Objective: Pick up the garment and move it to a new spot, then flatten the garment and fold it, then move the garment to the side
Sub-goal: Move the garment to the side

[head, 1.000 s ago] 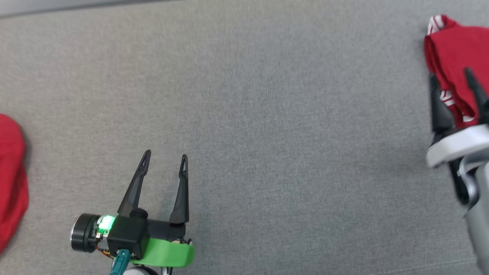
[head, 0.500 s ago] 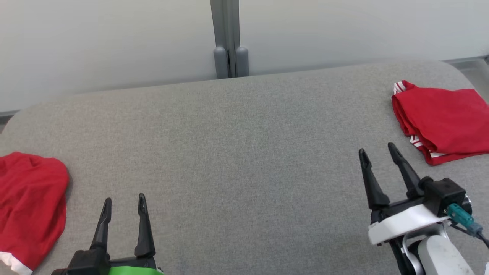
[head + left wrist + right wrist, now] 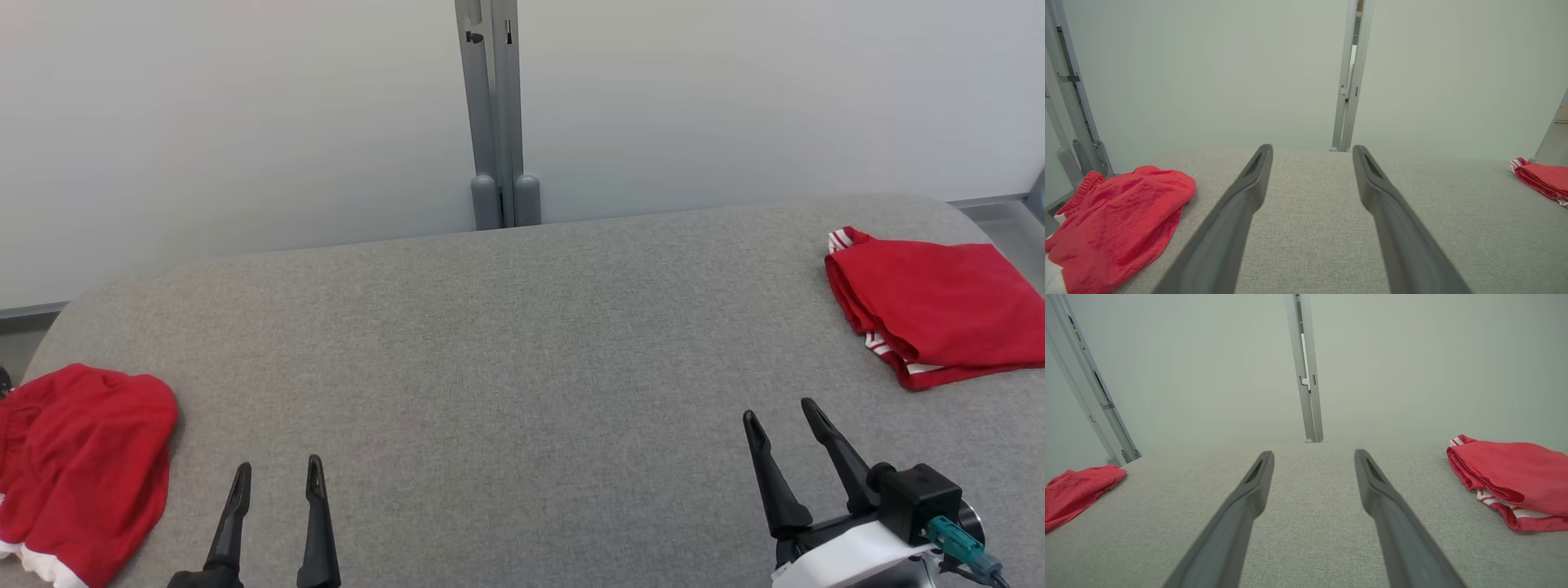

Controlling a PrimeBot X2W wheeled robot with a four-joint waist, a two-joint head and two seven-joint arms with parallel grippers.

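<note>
Nearest, along the bottom edge of the head view: left gripper (image 3: 278, 464) at lower left, two long dark fingers spread apart, nothing between them; right gripper (image 3: 778, 410) at lower right, likewise spread wide and empty, pointing up and a little leftward. Changed within the last second: a second ago, right fingers lying across the near edge of the folded red garment with white striped trim (image 3: 931, 306); now drawn back and well clear of it, plain grey surface between fingertips and cloth. Tilted upward too, the head camera itself, so most of the shift across the picture to be put down to the view, not to the things. Further up, mid-frame: grey fabric-covered table with rounded corners (image 3: 522, 367). At its left edge, near the left gripper: crumpled red garment with a white hem (image 3: 82, 457), loose and unflattened. At its right edge, toward the upper right of the frame: the folded garment, lying in a neat flat stack, touched by nothing. Farthest back: pale wall and grey upright post (image 3: 494, 114) at top centre. Judged from this: release made, folded piece set aside on the right, last step of the task seemingly done for it; both arms back in a resting pose; crumpled heap at left probably next for picking up, most likely by the left gripper, being nearer.
</note>
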